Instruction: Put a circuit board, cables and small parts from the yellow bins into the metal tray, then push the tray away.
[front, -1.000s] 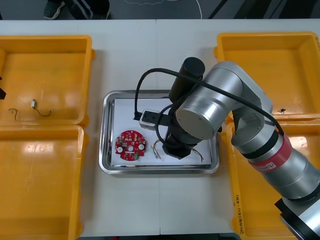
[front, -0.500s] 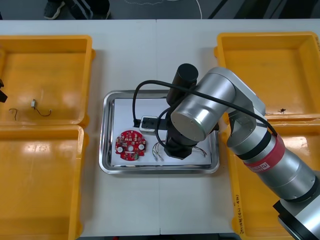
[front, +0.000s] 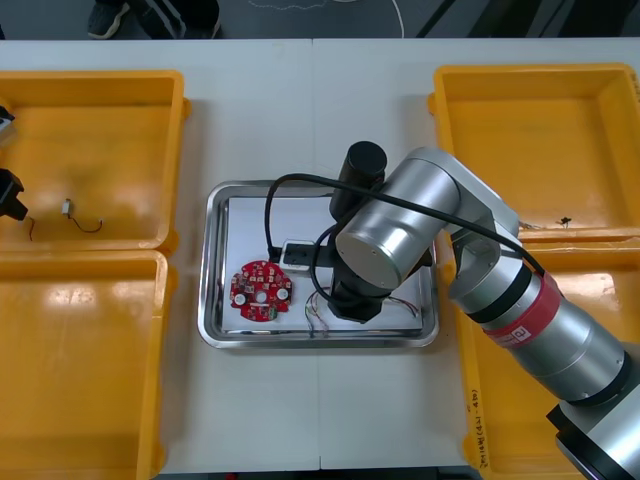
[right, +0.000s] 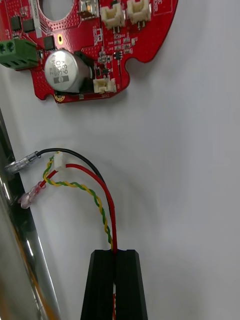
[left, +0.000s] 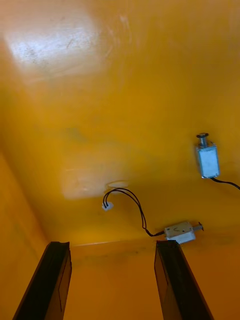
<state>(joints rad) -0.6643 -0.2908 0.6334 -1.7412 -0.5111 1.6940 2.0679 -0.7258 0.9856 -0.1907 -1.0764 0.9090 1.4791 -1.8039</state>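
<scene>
One cable (right: 106, 222) is in hand: my right claw (right: 114, 252) is clamped on its red, black and yellow-green strands, the black fingers pressed together with the wires pinched between them. The claw sits low over the white inside of the tray (front: 215, 300), in its near half. The cable's free ends lie on the tray floor close to the near rim. The board (front: 261, 290) lies flat in the tray just left of the cable and apart from it.

My left claw (left: 112, 245) hangs over the far left bin (front: 100, 130) with its fingers wide apart and nothing between them. Two parts (left: 207, 160) with thin black leads lie on the bin floor ahead of those fingers.

By my reckoning the step is setting the cable down in the tray, with the board already there and the parts not yet fetched. The next move on the right calls for parting the fingers so the wires drop, then lifting straight up so the strands do not catch and ride out with me, and staying off the board. On the left it calls for coming down over one part and closing across its body, not its lead. The push of the tray comes last.
</scene>
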